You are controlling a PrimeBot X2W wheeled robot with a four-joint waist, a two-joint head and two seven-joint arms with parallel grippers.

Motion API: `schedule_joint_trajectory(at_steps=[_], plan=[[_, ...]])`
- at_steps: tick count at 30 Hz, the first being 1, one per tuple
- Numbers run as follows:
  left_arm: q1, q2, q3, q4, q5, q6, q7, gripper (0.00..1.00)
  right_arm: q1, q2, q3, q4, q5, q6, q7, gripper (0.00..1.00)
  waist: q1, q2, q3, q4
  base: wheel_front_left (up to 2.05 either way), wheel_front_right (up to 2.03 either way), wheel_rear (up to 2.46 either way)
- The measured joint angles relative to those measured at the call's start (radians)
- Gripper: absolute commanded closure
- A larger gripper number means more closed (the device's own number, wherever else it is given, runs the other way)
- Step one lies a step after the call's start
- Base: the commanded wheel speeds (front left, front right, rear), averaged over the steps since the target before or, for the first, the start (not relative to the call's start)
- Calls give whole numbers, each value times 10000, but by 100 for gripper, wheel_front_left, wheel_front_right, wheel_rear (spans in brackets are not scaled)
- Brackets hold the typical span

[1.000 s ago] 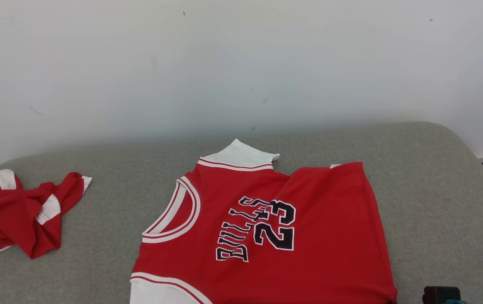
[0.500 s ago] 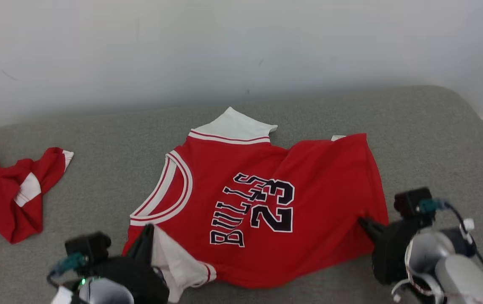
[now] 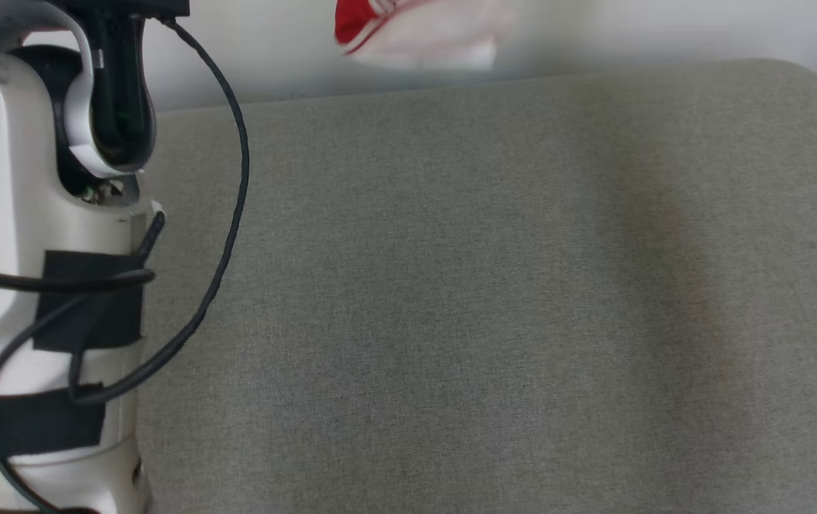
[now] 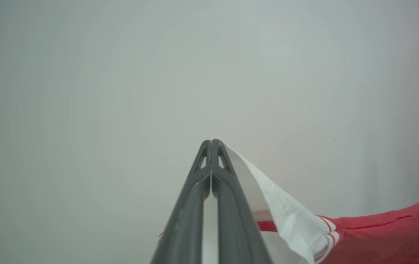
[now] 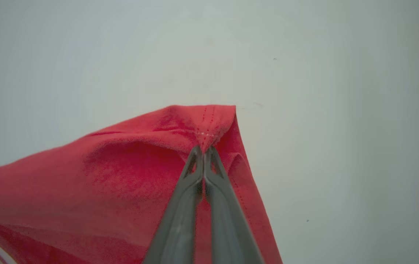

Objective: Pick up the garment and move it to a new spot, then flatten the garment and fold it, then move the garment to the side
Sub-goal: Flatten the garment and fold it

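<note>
- Red sleeveless jersey (image 5: 121,183), white-trimmed knit: held aloft, clear of the grey fabric-covered bench (image 3: 487,285), strung between both grippers.
- Left gripper (image 4: 211,141): fingers pinched together on the white trim edge.
- Right gripper (image 5: 204,148): fingers clamped on a stitched red hem corner.
- Risk: both holds are thin corner pinches; a swing or uneven pull could slip one free, landing the jersey crumpled.

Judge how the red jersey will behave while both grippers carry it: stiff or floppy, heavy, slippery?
Probably floppy: the red jersey sags in folds away from the right gripper. Likely light: a thin pinch on its white trim by the left gripper holds it. Slipping seems unlikely: both jaws are shut on cloth.
</note>
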Motion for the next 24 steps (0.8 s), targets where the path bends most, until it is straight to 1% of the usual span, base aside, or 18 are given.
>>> schedule_joint_trajectory(at_steps=[2,5,7,10,14,17,20,24], plan=[[451,21,-203,117,259,2,-355,100,775,-130,336,290,-100,257,-113,100,-2,-1,128,65,0,0,0],[2142,6,-430,941,272,0,-579,100,2618,-198,646,1139,-121,617,-167,100,1,1,339,142,0,0,0],[3427,8,-456,1661,194,-8,-700,100,3731,-155,986,1712,-222,736,-211,100,2,3,464,177,0,0,0],[4842,109,-629,2640,153,-188,-863,100,4847,222,1275,2502,-219,832,-295,100,-1,1,563,175,0,0,0],[5710,150,-798,3526,194,-280,-1170,100,5531,508,1398,3405,-167,863,-525,100,-1,1,409,140,0,0,0],[5956,203,-780,3866,157,-412,-1465,100,5668,675,1440,3708,-56,874,-690,100,-4,-1,178,104,0,0,0],[6275,178,-775,3914,136,-441,-1708,100,5734,723,1509,3956,-56,949,-865,100,-3,0,-120,77,0,0,0],[7157,178,-761,3845,119,-454,-1868,100,6114,709,1534,4138,-40,1007,-1007,100,-5,-2,-607,61,0,0,0]])
